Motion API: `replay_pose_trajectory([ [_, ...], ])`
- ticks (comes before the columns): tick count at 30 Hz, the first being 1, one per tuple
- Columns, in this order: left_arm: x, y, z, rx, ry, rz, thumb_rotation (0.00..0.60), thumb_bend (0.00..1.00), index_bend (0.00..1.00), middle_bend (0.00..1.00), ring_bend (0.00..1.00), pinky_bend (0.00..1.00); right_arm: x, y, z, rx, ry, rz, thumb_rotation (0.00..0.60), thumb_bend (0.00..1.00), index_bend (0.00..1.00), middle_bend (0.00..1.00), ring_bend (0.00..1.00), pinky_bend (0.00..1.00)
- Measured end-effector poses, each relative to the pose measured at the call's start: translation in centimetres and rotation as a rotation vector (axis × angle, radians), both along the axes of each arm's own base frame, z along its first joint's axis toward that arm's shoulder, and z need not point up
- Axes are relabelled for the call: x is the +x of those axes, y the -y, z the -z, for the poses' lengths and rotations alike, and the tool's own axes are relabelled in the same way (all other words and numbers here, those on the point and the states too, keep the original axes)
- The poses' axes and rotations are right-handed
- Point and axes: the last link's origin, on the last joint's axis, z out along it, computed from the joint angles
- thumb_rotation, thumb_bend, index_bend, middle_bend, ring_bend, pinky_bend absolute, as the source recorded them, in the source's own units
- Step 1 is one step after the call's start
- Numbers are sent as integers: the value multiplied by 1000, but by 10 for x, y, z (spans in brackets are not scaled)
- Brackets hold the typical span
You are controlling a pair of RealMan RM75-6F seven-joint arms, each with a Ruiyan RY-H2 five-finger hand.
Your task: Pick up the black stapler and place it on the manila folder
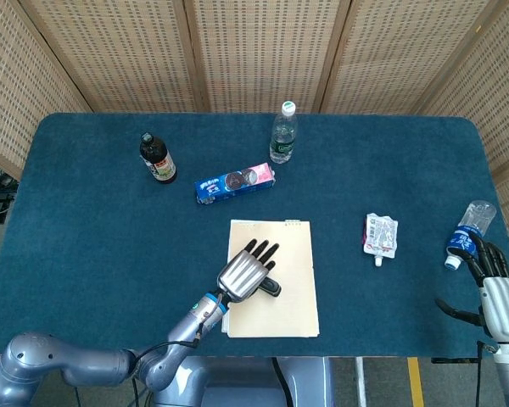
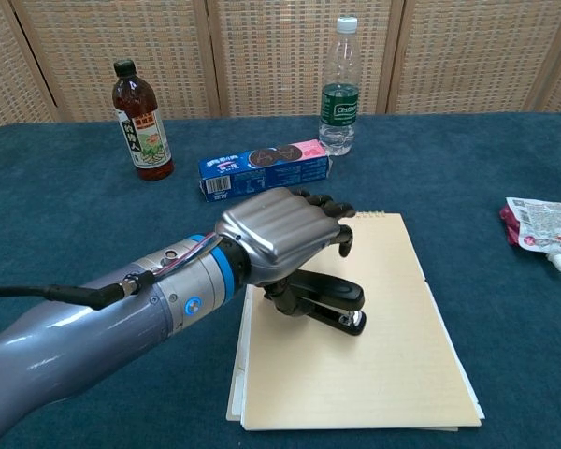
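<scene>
— Head view first: what is seen of the surface and the room?
— A blue-carpeted tabletop (image 1: 85,220) is seen, backed by woven cane screens (image 1: 254,51) in wooden frames. At far left a dark sauce bottle (image 1: 157,158) stands upright; to its right a blue-and-pink biscuit packet (image 1: 235,182) lies flat, and a clear water bottle (image 1: 282,134) stands behind it.

— And near the middle?
— The manila folder (image 1: 276,309) lies flat near the front edge. The black stapler (image 2: 329,304) rests on its left half. The left hand (image 1: 244,272) is spread just above the stapler, its fingers (image 2: 320,203) extended and apart, with nothing gripped; whether the palm touches the stapler cannot be told.

— Further right?
— A white pouch (image 1: 380,235) with red print lies on the carpet, well apart from the folder. At the right edge a second plastic bottle (image 1: 468,231) lies tilted, just beyond the right hand (image 1: 496,292), whose fingers are loosely parted and hold nothing.
</scene>
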Motion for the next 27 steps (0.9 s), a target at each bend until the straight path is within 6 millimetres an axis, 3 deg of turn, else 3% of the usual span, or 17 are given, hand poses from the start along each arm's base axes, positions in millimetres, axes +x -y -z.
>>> replay_pose_trajectory([
  [4,3,0,-5,15,26,-13,600,233,69,0,0,0,1,0,1,2,-5,-3,600,140,244,0,0,0],
  [11,4,0,-19,34,83,-28,600,232,51,0,0,0,0,-1,0,0,-8,-2,600,140,238,0,0,0],
  [17,-5,2,-42,76,149,-58,600,229,10,0,0,0,-2,0,0,2,-17,4,600,140,232,0,0,0],
  [23,-53,8,-99,192,142,-138,600,164,0,0,0,0,-1,0,3,2,-50,3,600,140,212,0,0,0],
  [27,-99,19,-145,295,101,-221,600,134,0,0,0,0,1,-1,7,4,-73,0,600,140,171,0,0,0],
])
